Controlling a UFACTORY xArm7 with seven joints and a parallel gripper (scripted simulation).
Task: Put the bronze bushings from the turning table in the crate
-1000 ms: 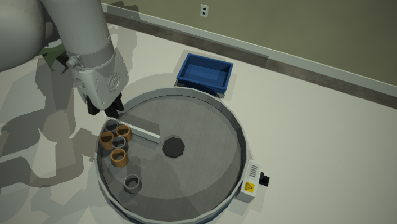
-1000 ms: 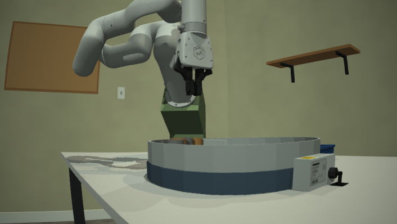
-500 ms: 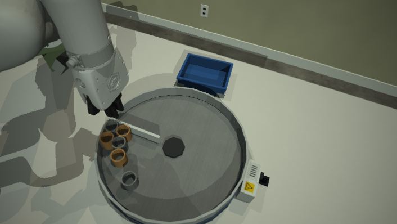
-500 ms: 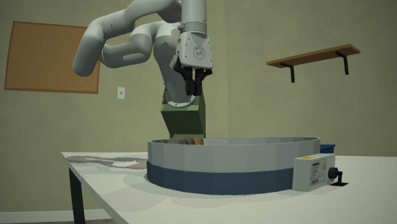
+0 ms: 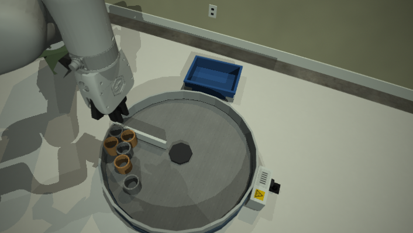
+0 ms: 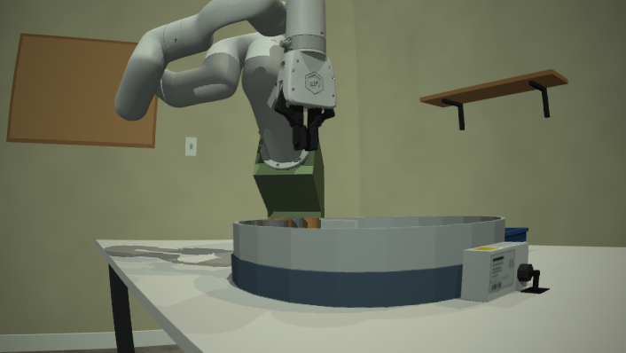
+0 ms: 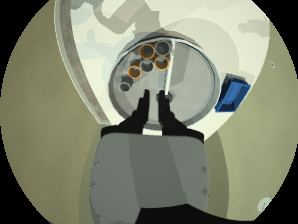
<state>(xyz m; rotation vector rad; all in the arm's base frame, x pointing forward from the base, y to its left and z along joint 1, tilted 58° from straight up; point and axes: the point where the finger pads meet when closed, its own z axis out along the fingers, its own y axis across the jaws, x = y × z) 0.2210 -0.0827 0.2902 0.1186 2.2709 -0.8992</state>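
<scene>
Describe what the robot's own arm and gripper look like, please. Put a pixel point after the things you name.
The arm (image 5: 88,32) (image 6: 182,40) is pale grey, with smooth, rounded tubular links. The gripper (image 5: 115,117) (image 6: 306,144) (image 7: 154,96) has a light grey, tapering housing, small screws, a hexagonal logo on its face and black, linked jaws. No sleeve covers the visible links.
</scene>
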